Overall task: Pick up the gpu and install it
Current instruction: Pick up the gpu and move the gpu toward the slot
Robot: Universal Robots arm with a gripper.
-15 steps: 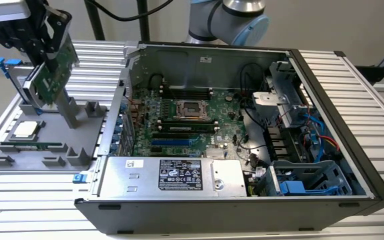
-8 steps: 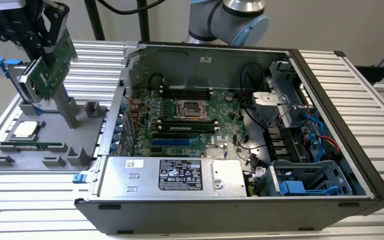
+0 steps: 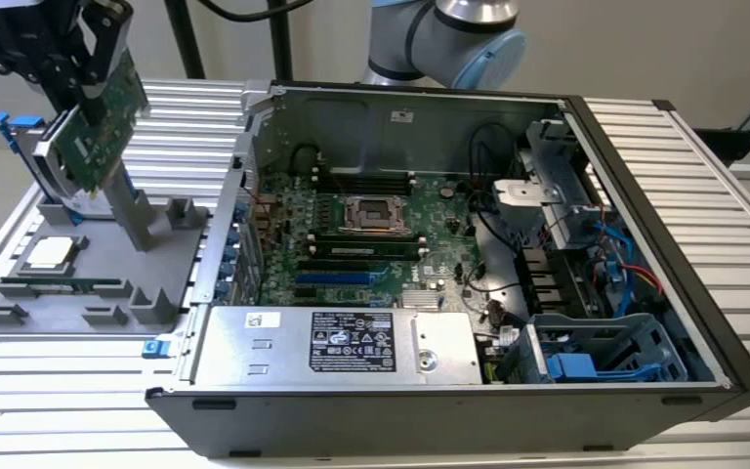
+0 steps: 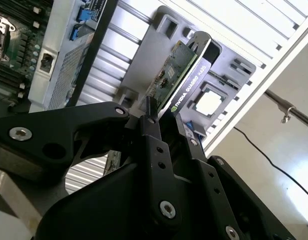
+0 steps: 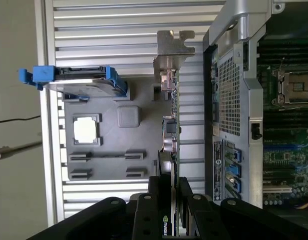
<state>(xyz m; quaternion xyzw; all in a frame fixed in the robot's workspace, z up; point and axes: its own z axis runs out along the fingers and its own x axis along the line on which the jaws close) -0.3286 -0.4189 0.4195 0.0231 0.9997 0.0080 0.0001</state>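
Hand [image 3: 89, 83] clamped on gpu [image 3: 104, 127] over gray holder [image 3: 89, 264] by bench [image 3: 62, 381] edge. Best: hold grip firm, card untilted, bracket [image 5: 171, 50] toward case [image 3: 414, 430] rear.

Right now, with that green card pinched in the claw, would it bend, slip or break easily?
Probably stiff: the gpu looks flat though the gripper clamps just the middle. Likely light for its size: a thin green board with a slim black cooler. Probably fragile: that board is bare and a thin metal bracket sticks out, so a knock could harm it.
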